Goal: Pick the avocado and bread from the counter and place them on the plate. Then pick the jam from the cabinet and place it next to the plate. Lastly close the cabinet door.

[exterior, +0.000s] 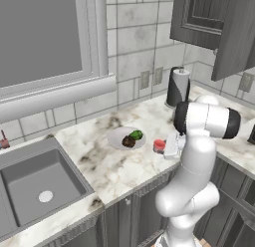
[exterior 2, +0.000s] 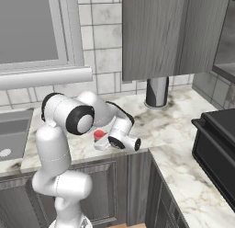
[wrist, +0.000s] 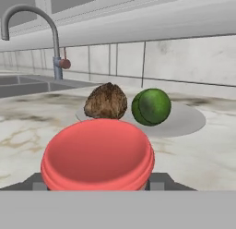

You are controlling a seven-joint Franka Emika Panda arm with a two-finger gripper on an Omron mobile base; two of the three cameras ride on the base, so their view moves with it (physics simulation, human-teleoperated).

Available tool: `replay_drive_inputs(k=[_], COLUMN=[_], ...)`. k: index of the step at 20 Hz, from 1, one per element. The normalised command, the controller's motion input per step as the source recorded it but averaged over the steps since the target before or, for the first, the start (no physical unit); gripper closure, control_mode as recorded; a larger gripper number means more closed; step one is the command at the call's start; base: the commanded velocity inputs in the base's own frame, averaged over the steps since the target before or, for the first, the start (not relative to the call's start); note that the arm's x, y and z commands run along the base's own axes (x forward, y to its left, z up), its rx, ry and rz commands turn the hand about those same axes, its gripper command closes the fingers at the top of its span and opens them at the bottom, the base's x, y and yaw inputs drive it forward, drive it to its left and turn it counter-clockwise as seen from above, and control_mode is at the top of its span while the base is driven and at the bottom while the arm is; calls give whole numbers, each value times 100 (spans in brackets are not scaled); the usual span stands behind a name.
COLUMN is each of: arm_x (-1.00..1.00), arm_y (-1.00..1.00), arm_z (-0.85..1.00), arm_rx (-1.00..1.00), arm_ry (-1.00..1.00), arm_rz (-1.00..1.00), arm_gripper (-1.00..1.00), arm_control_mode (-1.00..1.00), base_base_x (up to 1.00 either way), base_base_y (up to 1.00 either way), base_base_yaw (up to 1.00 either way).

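Note:
The jam (wrist: 97, 158), a squat red jar, is low over the counter (exterior: 114, 166), and my gripper (wrist: 99, 183) is shut on it with a finger on each side. Seen from the left base, the jam (exterior: 159, 145) sits just right of the plate (exterior: 115, 136), with the gripper (exterior: 164, 147) reaching in from the right. The white plate (wrist: 184, 122) carries the green avocado (wrist: 151, 106) and the brown bread (wrist: 106, 101) side by side. Avocado (exterior: 136, 135) and bread (exterior: 129, 141) nearly touch. Above, the cabinet (exterior: 199, 17) has its cabinet door (exterior: 234, 37) swung open.
A dark cylinder (exterior: 178, 86) stands against the tiled wall behind the plate. The sink (exterior: 35, 186) lies to the left with its faucet (wrist: 32, 29). A black appliance (exterior 2: 215, 149) sits on the counter's right leg. The open door (exterior 2: 151, 34) hangs over the counter.

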Motion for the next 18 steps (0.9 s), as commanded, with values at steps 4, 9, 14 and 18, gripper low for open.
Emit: replay_drive_inputs(k=[4, 9, 14, 18], arm_x=[22, 12, 0, -1], arm_y=[4, 31, 1, -15], arm_z=[-17, -5, 0, 1], arm_rx=[0, 0, 2, 7], arm_ry=[0, 0, 0, -2], arm_rz=[0, 0, 0, 0], arm_gripper=[100, -100, -100, -100], arm_control_mode=[-100, -100, -100, -100], base_base_x=[0, 0, 0, 0], base_base_y=[0, 0, 0, 0], base_base_yaw=[0, 0, 0, 0])
